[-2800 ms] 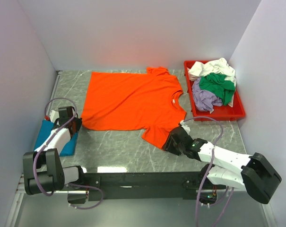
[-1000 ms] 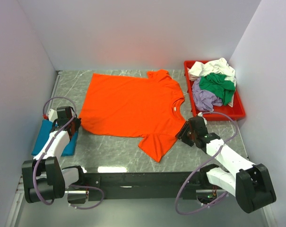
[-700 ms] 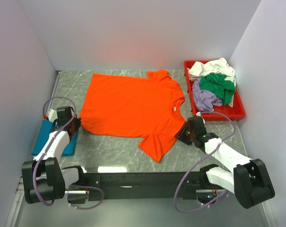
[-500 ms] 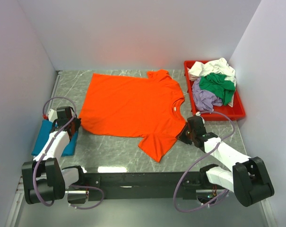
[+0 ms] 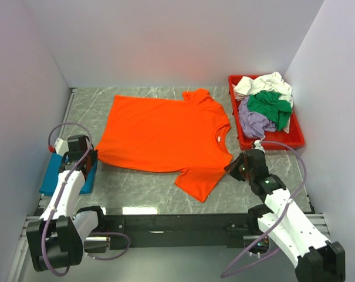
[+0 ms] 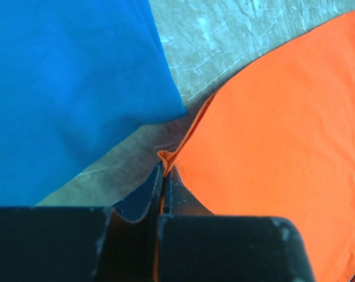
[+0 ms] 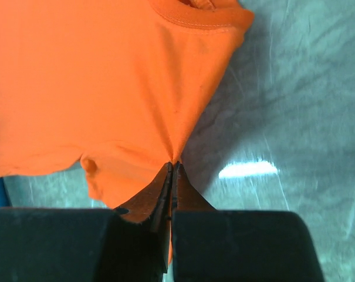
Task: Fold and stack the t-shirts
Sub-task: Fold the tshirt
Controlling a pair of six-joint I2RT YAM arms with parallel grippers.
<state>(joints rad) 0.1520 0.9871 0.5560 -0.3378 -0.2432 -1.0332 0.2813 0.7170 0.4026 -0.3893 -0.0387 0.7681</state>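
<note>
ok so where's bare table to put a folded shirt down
Biggest bare patch: the strip of table between the orange t-shirt and the near edge. A smaller one sits in the back-left corner beside the shirt. Crowded: the red tray, heaped with shirts, and the left edge, under the teal-blue shirt.

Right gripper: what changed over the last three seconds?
The right gripper left the near sleeve of the bright orange t-shirt, moved to its shoulder edge and shut on it; the shirt has shifted slightly. The left gripper stays shut on the hem corner. Folded teal-blue t-shirt and red plastic tray of shirts unchanged.
</note>
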